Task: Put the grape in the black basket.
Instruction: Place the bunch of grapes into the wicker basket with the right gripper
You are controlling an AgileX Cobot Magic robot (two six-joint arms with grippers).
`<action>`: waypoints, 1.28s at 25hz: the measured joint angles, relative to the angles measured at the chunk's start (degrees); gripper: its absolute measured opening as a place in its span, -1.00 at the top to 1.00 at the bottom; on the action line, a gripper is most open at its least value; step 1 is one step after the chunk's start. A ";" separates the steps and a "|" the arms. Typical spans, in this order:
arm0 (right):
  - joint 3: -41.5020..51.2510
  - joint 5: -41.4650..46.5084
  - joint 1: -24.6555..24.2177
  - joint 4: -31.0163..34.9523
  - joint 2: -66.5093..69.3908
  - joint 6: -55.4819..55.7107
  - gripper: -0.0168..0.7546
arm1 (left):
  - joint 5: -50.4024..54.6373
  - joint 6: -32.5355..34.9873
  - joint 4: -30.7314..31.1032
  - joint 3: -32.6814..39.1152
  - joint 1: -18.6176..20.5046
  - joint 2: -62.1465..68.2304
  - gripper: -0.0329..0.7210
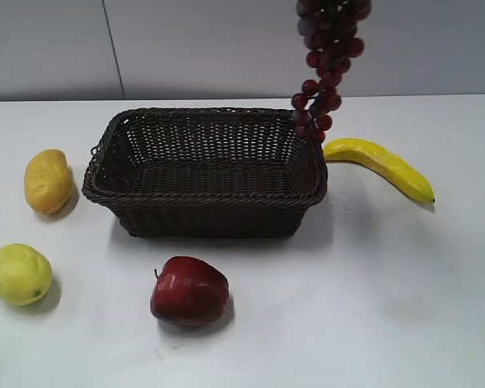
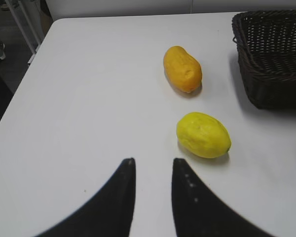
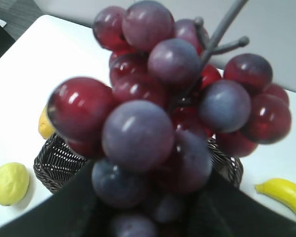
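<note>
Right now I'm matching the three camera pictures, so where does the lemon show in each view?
Exterior view: the lemon lies at the lower left, on the white table.
Left wrist view: just right of centre, ahead of the left hand.
Right wrist view: lower left edge.
Shared landmark: the black basket, to the lemon's right in all three.

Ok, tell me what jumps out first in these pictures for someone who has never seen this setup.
The grape stands out first: a dark red-purple bunch hanging in the air above the right end of the black basket, held by the right gripper, whose view it almost fills. Next is the basket itself, mid-table with nothing visible inside. Around it lie a red apple in front, a banana to its right and two yellow fruits to its left.
</note>
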 joint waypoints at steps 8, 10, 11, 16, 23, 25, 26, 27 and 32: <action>-0.35 -9.72 7.17 1.10 9.87 -6.55 0.24 | 0.00 0.00 0.00 0.00 0.00 0.00 0.29; -0.35 -11.62 8.52 1.10 13.23 -8.38 0.24 | 0.00 0.00 0.00 0.00 0.00 0.00 0.29; -0.35 -12.19 8.93 1.10 14.65 -9.12 0.24 | 0.00 0.00 0.00 0.00 0.00 0.00 0.29; -0.35 -12.92 9.90 1.10 22.87 -10.69 0.24 | 0.00 0.00 0.00 0.00 0.00 0.00 0.29; -0.35 -9.30 9.90 0.87 28.26 -10.88 -0.32 | 0.00 0.00 0.00 0.00 0.00 0.00 0.29; -0.52 -8.99 9.90 0.31 28.40 -10.88 -0.62 | 0.00 0.00 0.00 0.00 0.00 0.00 0.29; -0.96 -8.14 9.90 -0.18 28.40 -10.88 -0.66 | 0.00 0.00 0.00 0.00 0.00 0.00 0.29; -1.68 -6.98 9.90 -0.86 28.40 -10.88 -0.67 | 0.00 0.00 0.00 0.00 0.00 0.00 0.29; -7.07 0.86 9.90 -8.42 25.47 -6.26 -0.70 | 0.00 0.00 0.00 0.00 0.00 0.00 0.29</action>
